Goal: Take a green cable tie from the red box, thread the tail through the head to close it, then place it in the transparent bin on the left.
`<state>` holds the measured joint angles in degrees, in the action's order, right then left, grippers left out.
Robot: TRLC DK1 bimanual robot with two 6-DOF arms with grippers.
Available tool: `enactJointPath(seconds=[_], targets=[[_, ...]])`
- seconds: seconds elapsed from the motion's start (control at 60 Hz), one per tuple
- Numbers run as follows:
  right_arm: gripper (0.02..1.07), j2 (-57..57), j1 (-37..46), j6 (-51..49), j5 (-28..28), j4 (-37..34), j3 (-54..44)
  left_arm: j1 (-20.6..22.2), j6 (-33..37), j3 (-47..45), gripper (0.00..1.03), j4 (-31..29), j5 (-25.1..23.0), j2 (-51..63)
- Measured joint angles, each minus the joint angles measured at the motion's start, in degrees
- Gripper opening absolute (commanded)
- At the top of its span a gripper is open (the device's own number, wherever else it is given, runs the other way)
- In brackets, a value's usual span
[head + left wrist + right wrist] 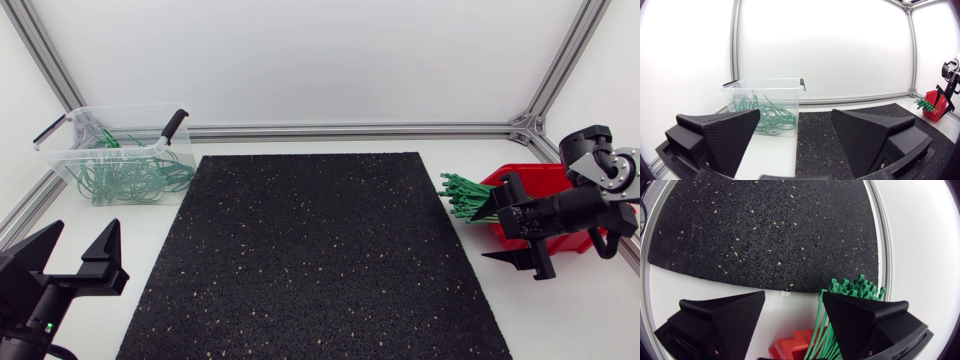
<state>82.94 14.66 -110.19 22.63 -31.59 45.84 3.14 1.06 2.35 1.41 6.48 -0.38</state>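
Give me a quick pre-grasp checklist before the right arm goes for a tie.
1. Right gripper open, nothing held: ok.
2. Green cable ties within view in the red box: ok.
3. Ties centred between its fingers: not ok, the bundle lies mostly under one finger.
4. A single tie set apart: not ok, they are bunched, heads fanned over the box's edge.
5. Height above the ties: cannot tell.
6. Left gripper open and free; transparent bin open-topped, already holding looped ties: ok.
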Motion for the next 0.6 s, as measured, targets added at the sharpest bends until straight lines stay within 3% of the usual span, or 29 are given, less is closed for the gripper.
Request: enactJointPath(seconds=[0.167,0.6], targets=[[0.84,0.0,-0.1,2.8,-0.4,3.8,-0.2,0.0,0.0,0.0,0.99,0.0,-0.2,0.0],[0.84,0.7,0.1,3.8,-0.9,4.1,-0.2,-0.1,0.0,0.0,0.99,-0.1,-0.6,0.0]])
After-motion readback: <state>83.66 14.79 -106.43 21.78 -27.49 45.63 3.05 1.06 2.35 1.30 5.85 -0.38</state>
